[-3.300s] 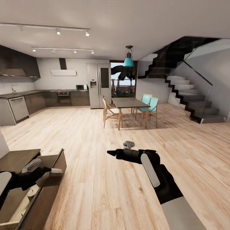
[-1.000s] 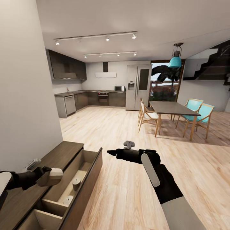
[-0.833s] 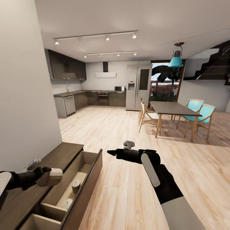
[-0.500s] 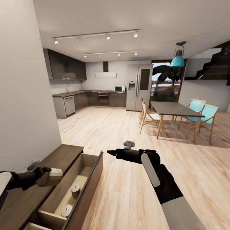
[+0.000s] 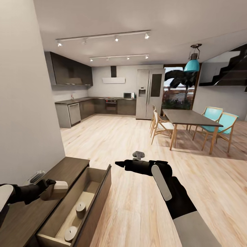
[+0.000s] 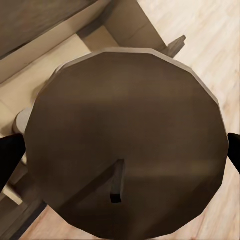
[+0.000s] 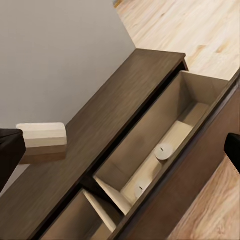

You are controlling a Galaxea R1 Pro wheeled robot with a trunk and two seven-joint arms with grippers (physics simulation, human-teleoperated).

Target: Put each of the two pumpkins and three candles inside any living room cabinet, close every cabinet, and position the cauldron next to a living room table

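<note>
The third candle (image 5: 55,189), pinched in the left gripper (image 5: 51,190), now hangs over the cabinet (image 5: 65,168) top beside its open drawer (image 5: 99,183), nearer since the base rolled in; two candles already inside; right gripper (image 5: 120,164) is wide open

In the left wrist view a round dark candle (image 6: 125,145) end covers most of the open cabinet (image 6: 45,35) drawer behind it. At the lower left of the head view the cabinet (image 5: 65,171) runs off the frame edge. The left gripper (image 5: 51,189) there is partly hidden by the candle (image 5: 56,189) it grips. The right gripper (image 5: 128,165) is wide open.
</note>
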